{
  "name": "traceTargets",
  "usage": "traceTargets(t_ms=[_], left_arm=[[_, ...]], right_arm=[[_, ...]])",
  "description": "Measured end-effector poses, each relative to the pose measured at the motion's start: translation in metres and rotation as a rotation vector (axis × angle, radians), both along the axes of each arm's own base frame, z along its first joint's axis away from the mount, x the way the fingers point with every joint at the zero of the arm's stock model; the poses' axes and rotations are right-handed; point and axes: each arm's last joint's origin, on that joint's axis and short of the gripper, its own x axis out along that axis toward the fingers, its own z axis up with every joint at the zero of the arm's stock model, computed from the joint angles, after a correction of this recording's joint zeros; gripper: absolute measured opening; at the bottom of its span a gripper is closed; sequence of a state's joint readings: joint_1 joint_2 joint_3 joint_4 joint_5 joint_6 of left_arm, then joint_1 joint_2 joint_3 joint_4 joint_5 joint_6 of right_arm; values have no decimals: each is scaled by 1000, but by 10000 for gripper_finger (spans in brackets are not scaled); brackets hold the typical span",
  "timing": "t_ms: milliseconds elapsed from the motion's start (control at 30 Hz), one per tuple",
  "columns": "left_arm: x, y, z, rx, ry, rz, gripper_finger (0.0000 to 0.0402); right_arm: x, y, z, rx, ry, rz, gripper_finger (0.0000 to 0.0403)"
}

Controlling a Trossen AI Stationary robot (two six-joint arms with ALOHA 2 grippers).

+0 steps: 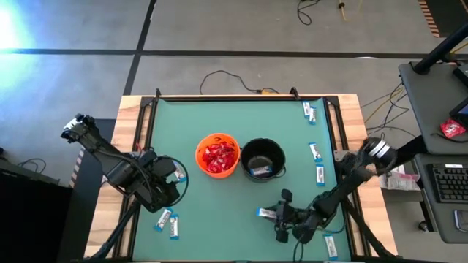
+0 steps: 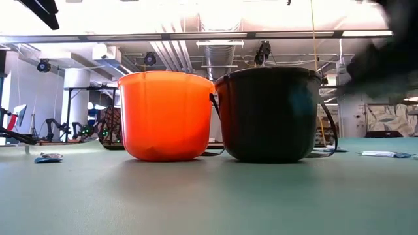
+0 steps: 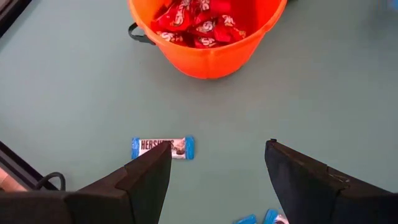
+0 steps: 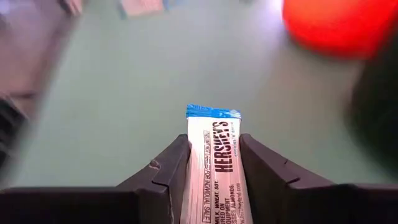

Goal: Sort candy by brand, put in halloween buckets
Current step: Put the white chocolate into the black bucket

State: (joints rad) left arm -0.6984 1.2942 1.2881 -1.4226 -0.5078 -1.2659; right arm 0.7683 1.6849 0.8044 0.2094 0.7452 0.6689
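My right gripper [image 4: 211, 163] clamps a slim, glossy white-and-blue Hershey's bar [image 4: 214, 168] between its dark angular fingers, low over the matte green table [image 1: 219, 212] near the round black bucket [image 1: 262, 159]. My left gripper [image 3: 217, 171] hangs spread and empty above another flat bar [image 3: 162, 147], facing the smooth orange bucket [image 3: 211, 56] heaped with crinkly red packets [image 3: 199, 22].

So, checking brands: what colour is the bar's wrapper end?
Blue, on a white bar; right wrist view.
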Motion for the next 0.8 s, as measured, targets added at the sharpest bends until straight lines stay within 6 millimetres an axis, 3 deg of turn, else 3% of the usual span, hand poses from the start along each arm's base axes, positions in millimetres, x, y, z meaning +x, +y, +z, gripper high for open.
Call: traceTargets(t_ms=[133, 267, 400, 533, 800], left_arm=[[0, 1, 0, 20, -18, 4, 242], [1, 2, 1, 70, -58, 10, 242], [2, 3, 3, 122, -100, 21, 242], [1, 5, 3, 151, -96, 23, 242], [1, 6, 3, 162, -96, 28, 242]], right_arm=[[12, -15, 65, -5, -100, 18, 113], [21, -51, 127, -82, -94, -59, 114], [32, -100, 156, -150, 71, -169, 120], [44, -142, 169, -85, 212, -198, 113], [64, -189, 136, 70, 420, -182, 132]])
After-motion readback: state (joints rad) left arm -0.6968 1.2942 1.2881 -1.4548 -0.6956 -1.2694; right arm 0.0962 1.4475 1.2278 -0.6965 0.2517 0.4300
